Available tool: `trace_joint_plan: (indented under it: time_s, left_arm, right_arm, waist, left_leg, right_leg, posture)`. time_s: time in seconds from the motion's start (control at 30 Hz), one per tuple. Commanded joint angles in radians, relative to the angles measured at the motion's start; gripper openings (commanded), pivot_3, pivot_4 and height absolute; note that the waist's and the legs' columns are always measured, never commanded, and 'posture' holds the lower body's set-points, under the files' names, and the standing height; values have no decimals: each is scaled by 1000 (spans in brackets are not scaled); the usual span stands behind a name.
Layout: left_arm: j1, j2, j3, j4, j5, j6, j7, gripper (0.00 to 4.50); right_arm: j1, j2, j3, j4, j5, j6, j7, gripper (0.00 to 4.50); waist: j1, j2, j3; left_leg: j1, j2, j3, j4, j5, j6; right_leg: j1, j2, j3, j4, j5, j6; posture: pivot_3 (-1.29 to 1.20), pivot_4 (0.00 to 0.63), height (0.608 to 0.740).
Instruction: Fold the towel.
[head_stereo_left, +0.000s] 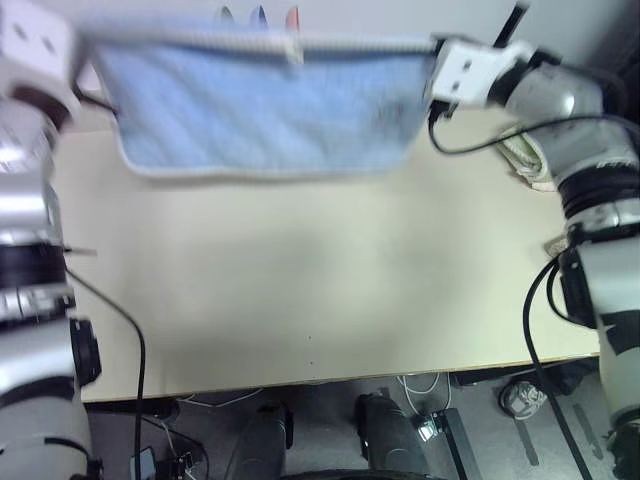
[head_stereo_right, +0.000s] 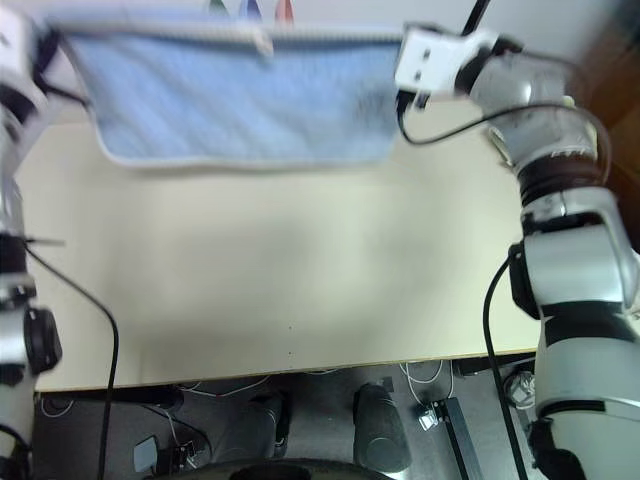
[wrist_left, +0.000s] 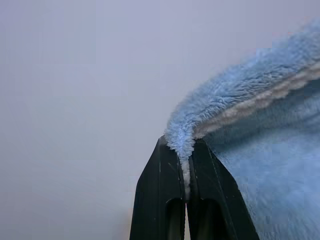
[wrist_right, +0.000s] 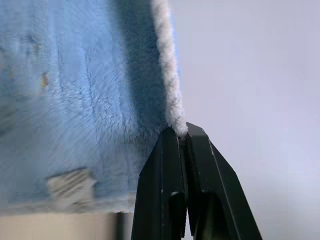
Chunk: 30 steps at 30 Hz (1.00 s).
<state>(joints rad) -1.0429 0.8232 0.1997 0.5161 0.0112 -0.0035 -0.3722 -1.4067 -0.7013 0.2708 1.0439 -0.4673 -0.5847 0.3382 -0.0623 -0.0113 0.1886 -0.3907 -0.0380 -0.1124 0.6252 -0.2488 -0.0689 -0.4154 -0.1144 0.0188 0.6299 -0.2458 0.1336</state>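
Note:
The light blue towel hangs stretched in the air above the far half of the table, its pale stitched edge along the top and bottom, a small white tag on the upper edge. My left gripper is shut on the towel's upper left corner. My right gripper is shut on the towel's whitish edge at the upper right corner. In the head views both hands, the left hand and the right hand, hold the cloth taut between them.
The beige table lies below the hanging cloth, its near edge running across the lower part of the head views. A folded pale cloth rests at the table's right side by my right arm. Cables hang under the table.

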Motion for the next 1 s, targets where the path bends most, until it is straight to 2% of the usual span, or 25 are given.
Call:
trace_joint_plan:
  time_s: [0.03, 0.17, 0.27, 0.47, 0.53, 0.63, 0.7, 0.8, 0.87, 1.0]
  left_arm:
    - [27, 56, 0, 55, -19, -46, -105, 0]
    - [270, 119, 35, -127, -110, -2, -304, 0]
    - [579, 155, 114, -333, -188, 113, -412, 0]
    - [1083, 171, 296, -707, -308, 330, -572, 0]
    - [1240, 171, 358, -804, -327, 386, -629, 0]
    - [1389, 173, 429, -893, -350, 441, -694, 0]
    - [1456, 172, 465, -925, -353, 460, -725, 0]
    - [1457, 171, 469, -917, -349, 464, -711, 0]
    - [1411, 167, 439, -878, -335, 452, -674, 0]
    - [1241, 156, 300, -742, -257, 397, -570, 0]
  right_arm:
    - [21, -20, -60, -45, 110, -28, 123, 36]
    - [175, -40, -95, -247, 278, 25, 385, 36]
    - [411, -92, -91, -532, 412, 191, 597, 36]
    - [806, -263, -139, -979, 569, 541, 823, 36]
    - [905, -334, -182, -1094, 642, 669, 876, 36]
    - [994, -408, -242, -1203, 721, 782, 924, 36]
    - [1025, -435, -280, -1247, 758, 832, 940, 36]
    - [1017, -432, -283, -1252, 751, 837, 933, 36]
    - [976, -402, -250, -1211, 709, 800, 913, 36]
    - [799, -264, -145, -1007, 570, 680, 832, 36]
  waist:
    - [-12, 0, 0]
    - [-31, 0, 0]
    - [-40, 1, 1]
    - [-19, 2, 3]
    - [-5, 2, 3]
    - [9, 1, 4]
    - [20, 0, 4]
    - [28, -1, 3]
    - [30, -1, 3]
    - [22, -1, 3]
  left_leg:
    - [0, -1, 1, -2, 0, 0]
    - [-2, 0, 5, -8, 0, 0]
    - [-4, 1, 5, -9, 0, 0]
    - [-11, 1, 4, 5, -4, 8]
    - [-9, 1, 5, 7, -5, 8]
    - [2, 1, 6, 8, -4, 10]
    - [6, 3, 6, 9, -3, 10]
    - [11, 4, 6, 9, -4, 10]
    - [11, 4, 7, 9, -3, 10]
    - [11, 3, 7, 8, -3, 10]
  right_leg:
    - [-1, -1, 0, 0, -1, 1]
    - [-8, -3, 0, 0, -1, 1]
    - [-11, -3, 0, 1, -1, 1]
    - [-14, -2, 0, 5, -1, 1]
    - [-12, -2, 2, 5, 1, -1]
    - [1, -2, 2, 4, -1, -7]
    - [6, -1, 0, 1, -2, -9]
    - [11, -2, 0, 0, -2, -8]
    - [11, -2, 0, 0, -1, -10]
    - [10, -1, 0, 0, 1, -11]
  posture:
    - [0, 150, 740]
    - [0, 150, 740]
    - [0, 150, 740]
    - [0, 150, 740]
    - [0, 150, 740]
    - [0, 150, 740]
    - [0, 150, 740]
    - [0, 150, 740]
    - [0, 150, 740]
    - [0, 150, 740]
